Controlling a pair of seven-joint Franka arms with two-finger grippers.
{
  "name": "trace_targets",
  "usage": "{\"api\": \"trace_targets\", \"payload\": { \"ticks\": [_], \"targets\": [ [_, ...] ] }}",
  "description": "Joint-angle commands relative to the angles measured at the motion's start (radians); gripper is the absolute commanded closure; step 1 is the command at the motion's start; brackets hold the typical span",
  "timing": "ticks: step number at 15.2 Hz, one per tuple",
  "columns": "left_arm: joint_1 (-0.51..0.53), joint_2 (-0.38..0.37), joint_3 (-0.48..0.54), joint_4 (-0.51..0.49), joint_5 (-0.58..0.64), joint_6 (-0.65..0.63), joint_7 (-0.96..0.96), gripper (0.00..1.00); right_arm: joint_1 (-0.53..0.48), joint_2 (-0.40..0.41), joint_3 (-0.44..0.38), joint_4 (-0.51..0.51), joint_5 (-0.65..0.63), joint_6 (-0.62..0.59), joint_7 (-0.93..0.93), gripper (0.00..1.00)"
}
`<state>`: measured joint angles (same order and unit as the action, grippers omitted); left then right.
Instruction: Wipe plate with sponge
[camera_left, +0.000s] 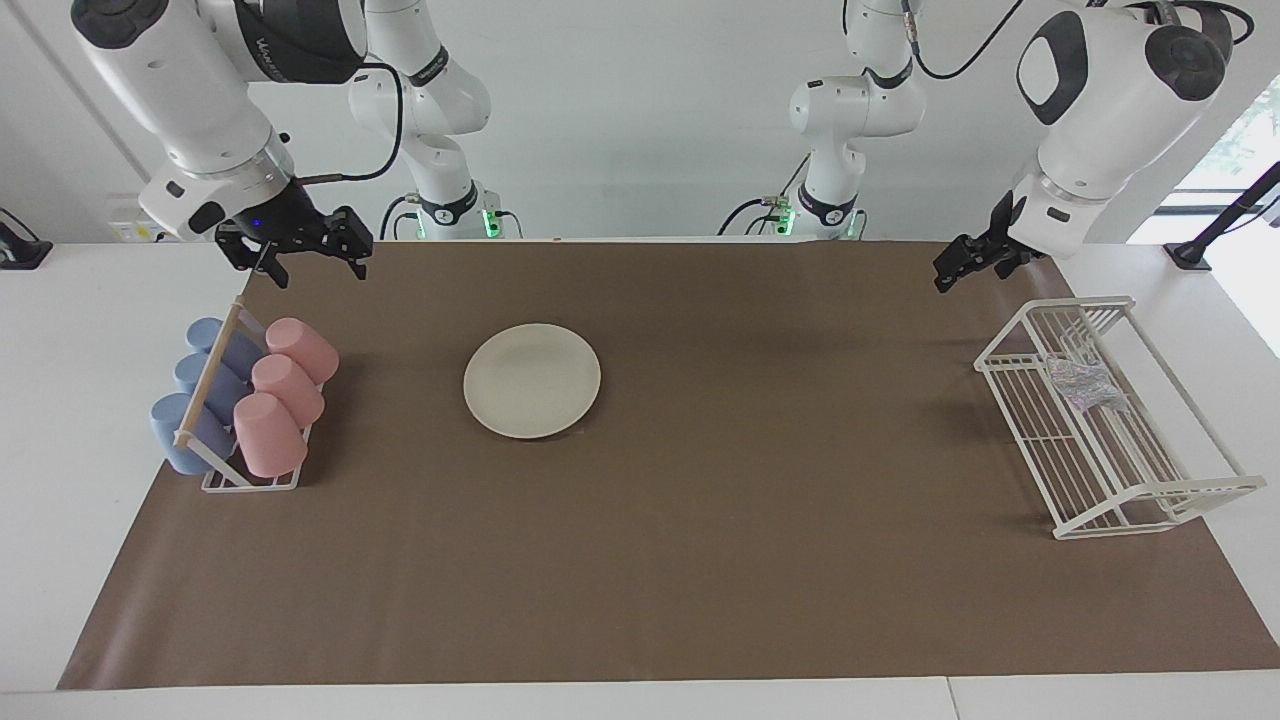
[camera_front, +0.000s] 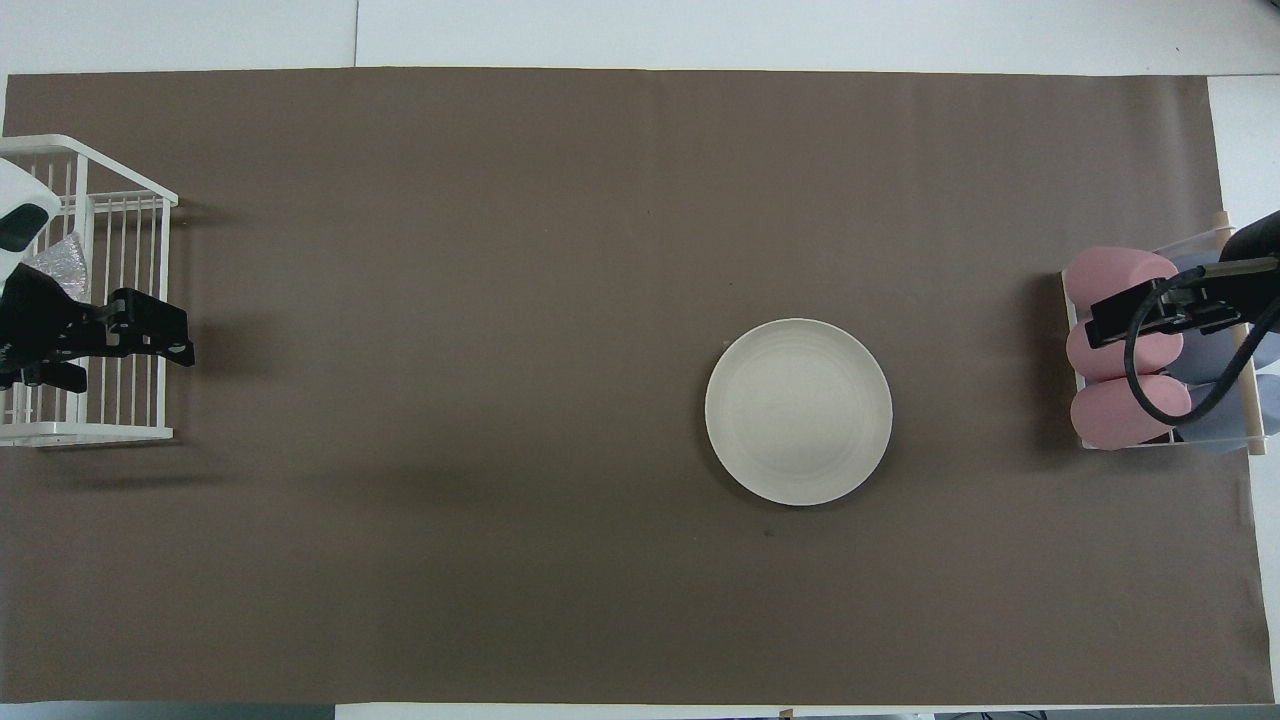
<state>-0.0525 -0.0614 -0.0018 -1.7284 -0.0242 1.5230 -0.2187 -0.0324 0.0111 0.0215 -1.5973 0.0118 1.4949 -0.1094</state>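
The cream-white plate (camera_left: 532, 380) (camera_front: 798, 411) lies flat on the brown mat, toward the right arm's end of the table, with nothing on it. The silvery sponge (camera_left: 1085, 385) (camera_front: 58, 265) rests inside the white wire basket (camera_left: 1150, 488) (camera_front: 90, 432) at the left arm's end. My left gripper (camera_left: 950, 272) (camera_front: 130, 355) hangs open and empty in the air over the basket's edge toward the plate, clear of the sponge. My right gripper (camera_left: 308, 262) (camera_front: 1110, 320) waits open and empty above the cup rack.
A wire rack (camera_left: 250, 482) (camera_front: 1075, 440) holds several pink and blue cups standing upside down at the right arm's end. The brown mat (camera_left: 700, 560) covers most of the table.
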Motion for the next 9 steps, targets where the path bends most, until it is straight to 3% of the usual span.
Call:
{"api": "trace_targets", "payload": {
  "ticks": [1,9],
  "targets": [
    [0.031,-0.017,-0.009,0.016,-0.026,-0.03,0.016,0.0,-0.003,-0.02,0.008,-0.026,-0.015,0.021,0.013,0.0],
    [0.029,-0.017,-0.007,0.018,-0.034,-0.024,0.015,0.0,-0.001,-0.02,0.008,-0.026,-0.015,0.021,0.013,0.0]
  ]
}}
